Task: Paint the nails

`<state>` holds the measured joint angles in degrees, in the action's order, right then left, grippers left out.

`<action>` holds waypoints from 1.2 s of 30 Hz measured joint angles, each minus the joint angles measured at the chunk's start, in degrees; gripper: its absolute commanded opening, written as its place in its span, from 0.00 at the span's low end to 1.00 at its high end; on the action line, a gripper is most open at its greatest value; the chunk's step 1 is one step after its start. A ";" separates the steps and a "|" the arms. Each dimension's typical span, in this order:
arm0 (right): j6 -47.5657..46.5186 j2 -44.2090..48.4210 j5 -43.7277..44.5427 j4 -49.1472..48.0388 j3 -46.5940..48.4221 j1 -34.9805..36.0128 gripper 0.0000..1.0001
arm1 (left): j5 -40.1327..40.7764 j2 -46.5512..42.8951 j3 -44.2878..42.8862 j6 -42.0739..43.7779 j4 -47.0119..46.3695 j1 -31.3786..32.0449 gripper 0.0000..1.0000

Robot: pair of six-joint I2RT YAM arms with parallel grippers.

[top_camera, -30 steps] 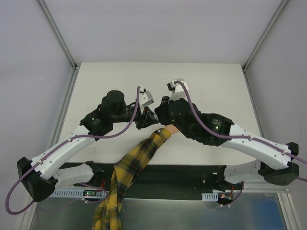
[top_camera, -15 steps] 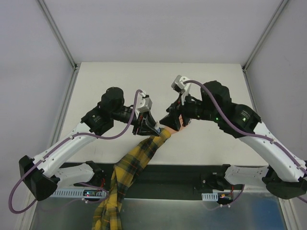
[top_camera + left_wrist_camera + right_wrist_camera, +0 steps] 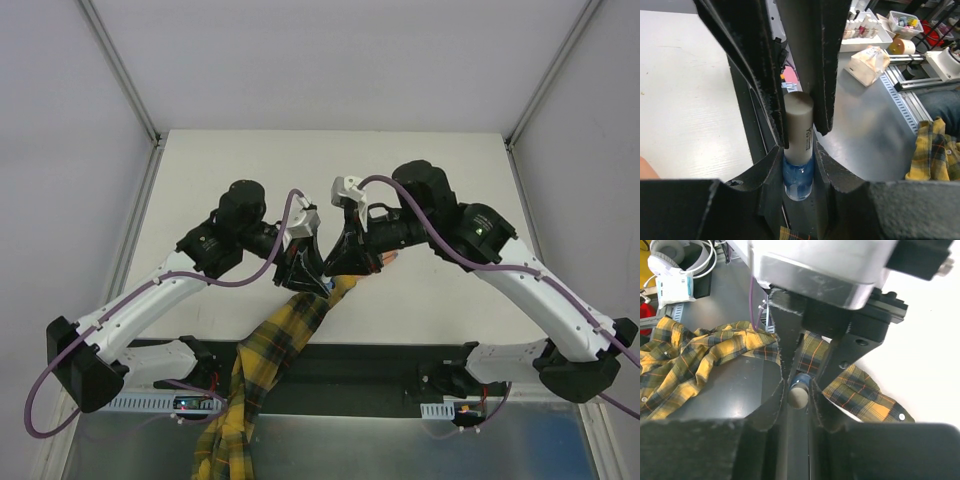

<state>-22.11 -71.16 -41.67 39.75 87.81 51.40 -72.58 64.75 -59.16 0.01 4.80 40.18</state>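
The small blue polish bottle (image 3: 799, 176) with a pale grey cap (image 3: 799, 120) is held between both grippers above the table's front middle. My left gripper (image 3: 799, 155) is shut on its blue glass body. My right gripper (image 3: 799, 390) is shut on the cap (image 3: 799, 396), meeting the left gripper (image 3: 303, 268) tip to tip in the top view. The right gripper (image 3: 345, 258) hangs over the wrist end of the yellow plaid sleeve (image 3: 300, 322). Only a sliver of the peach hand (image 3: 389, 262) shows beside it. The nails are hidden.
The white table (image 3: 330, 170) stretches behind the grippers. The plaid shirt (image 3: 235, 420) trails over the front edge onto the dark base plate. Off the table, a tray of small bottles (image 3: 866, 30) and a pale bag (image 3: 869, 59) show in the left wrist view.
My right arm has turned its gripper onto the bottle's cap. My left gripper has shifted toward the table's front, still holding the bottle.
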 measured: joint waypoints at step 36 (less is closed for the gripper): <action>23.76 10.78 61.53 -5.16 -4.90 15.85 0.73 | 36.54 -5.55 0.26 7.08 4.94 2.95 0.00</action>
<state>1.65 -60.38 19.86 34.59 82.91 67.24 -36.03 59.20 -58.89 7.09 9.74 43.13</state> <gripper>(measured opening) 0.718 0.232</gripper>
